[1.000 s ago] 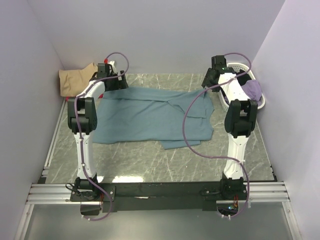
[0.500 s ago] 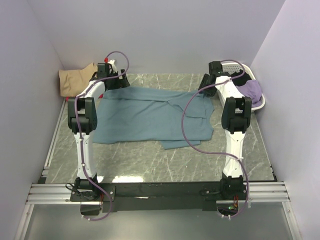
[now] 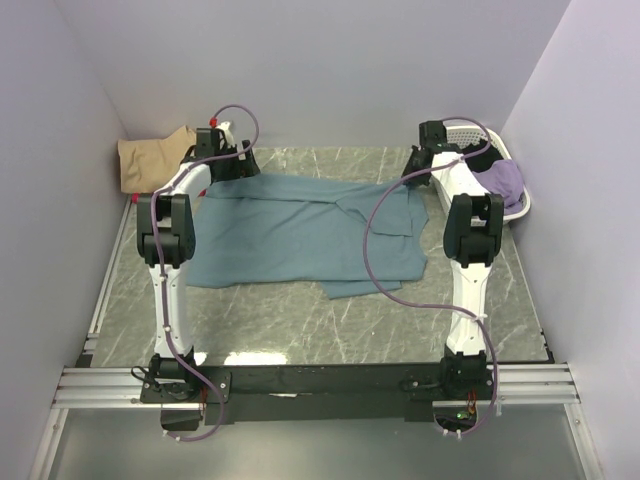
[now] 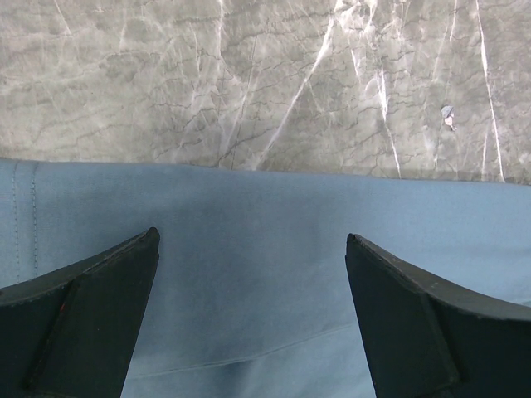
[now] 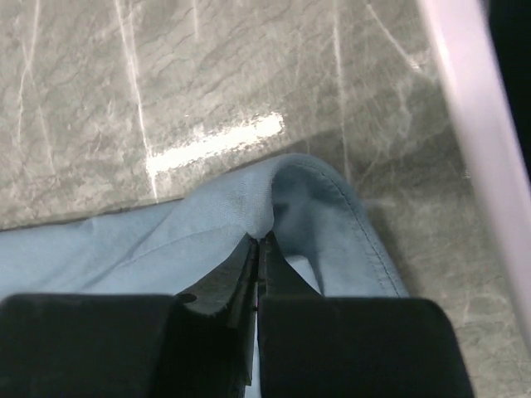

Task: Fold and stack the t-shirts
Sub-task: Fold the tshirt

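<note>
A large teal-blue t-shirt [image 3: 300, 230] lies spread across the marble table, partly folded. My right gripper [image 5: 260, 240] is shut on a pinch of the teal-blue t-shirt [image 5: 232, 215] at its far right corner, beside the basket; cloth bunches up around the tips. Over the shirt's far left edge my left gripper [image 4: 251, 240] hangs wide open, with teal-blue t-shirt [image 4: 249, 249] cloth flat between its fingers [image 4: 91, 307]. In the top view the left gripper [image 3: 238, 165] and right gripper [image 3: 412, 172] sit at opposite far corners. A tan t-shirt [image 3: 150, 160] lies folded in the far left corner.
A white lattice basket [image 3: 505, 150] stands at the far right, holding a lilac t-shirt [image 3: 505, 182] and dark cloth. Its white rim [image 5: 477, 124] runs close by the right gripper. Purple walls close in the table on three sides.
The right arm moved left and down from the basket to the shirt's far right corner, and its gripper closed on the cloth. The left arm stayed put.
</note>
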Controlling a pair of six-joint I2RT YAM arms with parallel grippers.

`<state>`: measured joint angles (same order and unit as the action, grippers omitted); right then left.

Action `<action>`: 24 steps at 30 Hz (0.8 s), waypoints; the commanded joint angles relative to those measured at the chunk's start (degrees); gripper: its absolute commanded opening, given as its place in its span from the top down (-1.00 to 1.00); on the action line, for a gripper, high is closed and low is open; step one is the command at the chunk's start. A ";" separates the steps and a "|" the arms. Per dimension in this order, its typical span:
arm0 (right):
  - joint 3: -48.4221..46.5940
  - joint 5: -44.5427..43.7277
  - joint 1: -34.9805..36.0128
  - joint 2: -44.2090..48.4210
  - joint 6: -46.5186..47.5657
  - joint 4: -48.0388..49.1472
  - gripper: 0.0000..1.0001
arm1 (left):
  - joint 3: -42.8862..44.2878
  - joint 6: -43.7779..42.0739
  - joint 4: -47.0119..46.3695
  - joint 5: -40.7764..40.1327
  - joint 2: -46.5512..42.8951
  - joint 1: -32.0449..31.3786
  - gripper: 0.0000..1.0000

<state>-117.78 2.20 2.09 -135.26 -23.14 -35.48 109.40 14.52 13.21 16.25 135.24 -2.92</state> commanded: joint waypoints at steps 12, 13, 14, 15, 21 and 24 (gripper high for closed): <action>-0.19 -10.46 -1.12 3.41 0.28 2.67 -0.04 | -0.68 1.38 -3.98 -1.40 -0.94 1.69 -0.99; 2.09 -10.98 -0.95 5.25 0.37 4.35 -0.15 | -1.12 1.47 -4.94 -1.22 -1.46 1.69 -0.99; 6.20 -11.33 -0.77 9.01 1.07 5.76 -0.21 | -2.08 1.65 -5.21 -1.40 -2.78 1.69 -0.99; 7.90 -12.38 -0.51 10.96 1.34 7.60 -0.24 | -2.61 1.91 -5.48 -1.40 -3.57 1.60 -0.99; 16.78 -9.42 1.16 22.66 2.13 7.36 -0.28 | -6.66 0.16 -5.57 -5.43 -11.66 -0.33 -0.99; 20.47 -4.49 2.56 25.92 2.74 6.14 -0.26 | -8.59 -0.37 -3.81 -6.23 -14.91 -2.00 -0.99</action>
<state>-100.03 -6.66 2.46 -116.95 -21.78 -31.11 101.84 15.59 10.31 11.99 129.47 -2.35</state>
